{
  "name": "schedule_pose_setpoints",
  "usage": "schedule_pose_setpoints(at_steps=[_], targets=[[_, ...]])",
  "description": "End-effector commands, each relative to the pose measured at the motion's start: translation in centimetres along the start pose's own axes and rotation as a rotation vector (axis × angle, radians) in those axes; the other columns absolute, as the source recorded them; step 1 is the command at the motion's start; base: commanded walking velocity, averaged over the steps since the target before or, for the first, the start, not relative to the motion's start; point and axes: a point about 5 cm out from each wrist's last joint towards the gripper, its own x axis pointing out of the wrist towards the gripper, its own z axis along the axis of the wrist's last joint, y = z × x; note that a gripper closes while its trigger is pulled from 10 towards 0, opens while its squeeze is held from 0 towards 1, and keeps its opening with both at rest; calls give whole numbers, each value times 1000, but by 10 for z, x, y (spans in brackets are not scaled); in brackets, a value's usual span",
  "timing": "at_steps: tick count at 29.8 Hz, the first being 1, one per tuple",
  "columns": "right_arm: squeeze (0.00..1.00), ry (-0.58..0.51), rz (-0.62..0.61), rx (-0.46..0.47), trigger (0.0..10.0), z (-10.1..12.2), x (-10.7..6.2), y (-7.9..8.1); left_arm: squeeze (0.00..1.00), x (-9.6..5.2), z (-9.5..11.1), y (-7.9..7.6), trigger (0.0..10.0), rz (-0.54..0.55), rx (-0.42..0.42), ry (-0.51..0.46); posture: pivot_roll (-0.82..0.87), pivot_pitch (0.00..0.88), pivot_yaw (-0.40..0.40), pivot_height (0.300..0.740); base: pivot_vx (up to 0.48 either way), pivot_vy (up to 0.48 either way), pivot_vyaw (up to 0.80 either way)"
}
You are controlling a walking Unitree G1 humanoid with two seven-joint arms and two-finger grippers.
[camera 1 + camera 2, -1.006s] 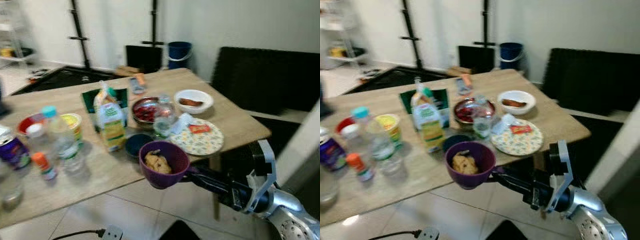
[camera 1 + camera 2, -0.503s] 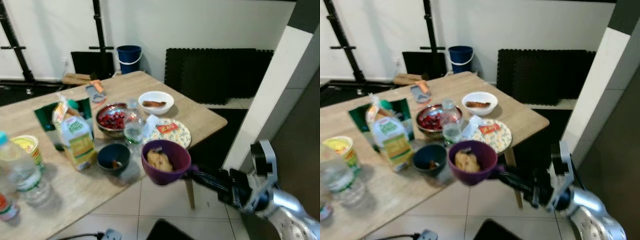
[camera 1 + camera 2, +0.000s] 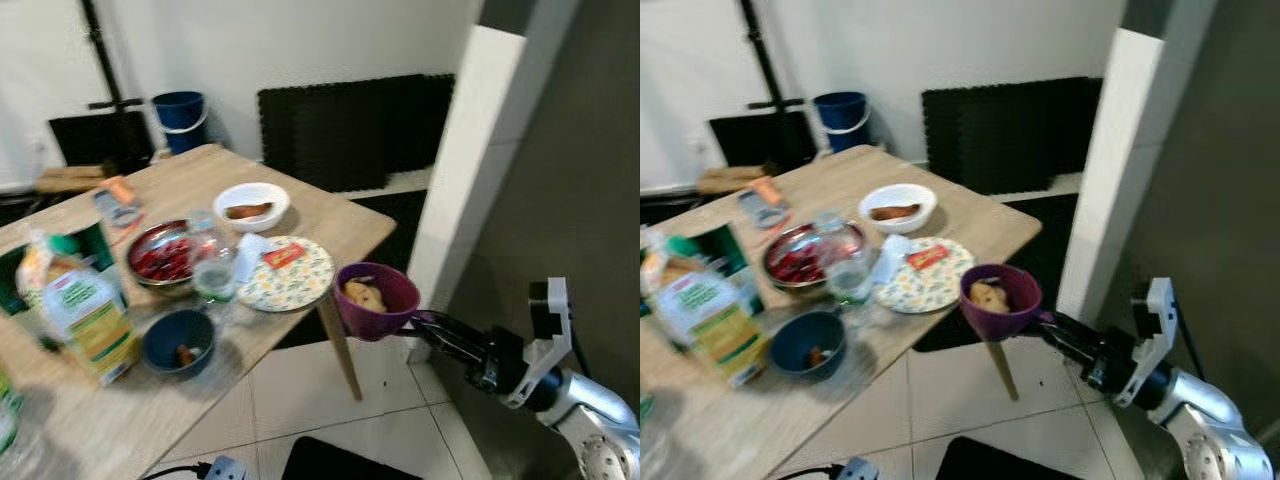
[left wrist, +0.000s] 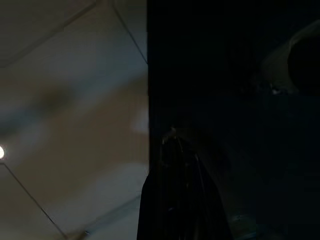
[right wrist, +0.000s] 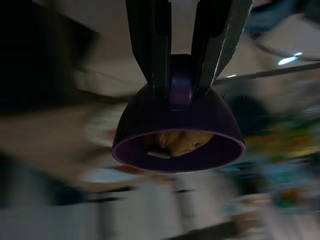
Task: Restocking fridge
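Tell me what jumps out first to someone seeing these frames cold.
The purple bowl of browned food, held out over the tiled floor just off the table's corner by the right gripper, its fingers clamped on the bowl's handle. Next, the crowded wooden table on the robot's left: a floral plate, a white bowl, a metal bowl of red food.

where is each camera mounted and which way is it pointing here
Left eye view: on the head, looking forward and down at the wooden table; the right gripper holds out the purple bowl.
Right eye view: the other head eye, same scene.
Left wrist view: on the left wrist, dark, over blurred floor tiles.
Right wrist view: on the right wrist, along its fingers to the bowl.
Shared: the bowl shows in both eye views and the right wrist view.
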Motion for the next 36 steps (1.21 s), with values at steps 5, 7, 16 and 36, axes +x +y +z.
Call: schedule_pose_setpoints(at_steps=[5, 7, 16, 36], targets=[[0, -46, -162, -64, 10000, 10, -12, -23, 0, 0, 3, 1, 10000, -1, 16, -7, -154, 0, 50, 740, 0, 0, -781], [0, -53, -168, -67, 10000, 10, -14, -24, 0, 0, 3, 1, 10000, -1, 17, -8, -159, 0, 54, 740, 0, 0, -784], [0, -59, -152, -68, 10000, 5, -11, -21, 0, 0, 4, 1, 10000, -2, 21, -8, -160, 0, 57, 740, 0, 0, -781], [0, -57, -159, -80, 10000, 3, -9, -21, 0, 1, 5, 0, 10000, -8, 33, -13, -168, 0, 59, 740, 0, 0, -783]])
